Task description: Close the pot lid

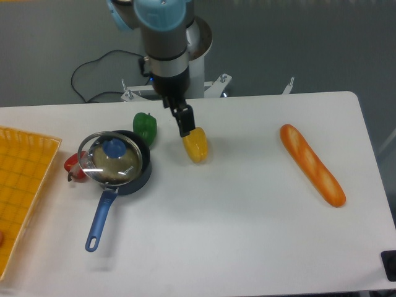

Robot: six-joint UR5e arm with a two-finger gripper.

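Observation:
The dark pot (137,176) sits at the left of the white table, its long blue handle (99,220) pointing toward the front edge. The glass lid (105,166) with a blue knob (114,147) rests on top of the pot, shifted slightly left so its metal rim overhangs that side. My gripper (184,122) hangs to the right of the pot, high above the table near a yellow pepper (196,145). It holds nothing and is well clear of the lid. Its dark fingers point down and look open.
A green pepper (145,127) lies behind the pot and a red pepper (72,166) touches its left side. An orange basket (21,185) fills the left edge. A bread loaf (312,164) lies at the right. The robot base stands behind the table.

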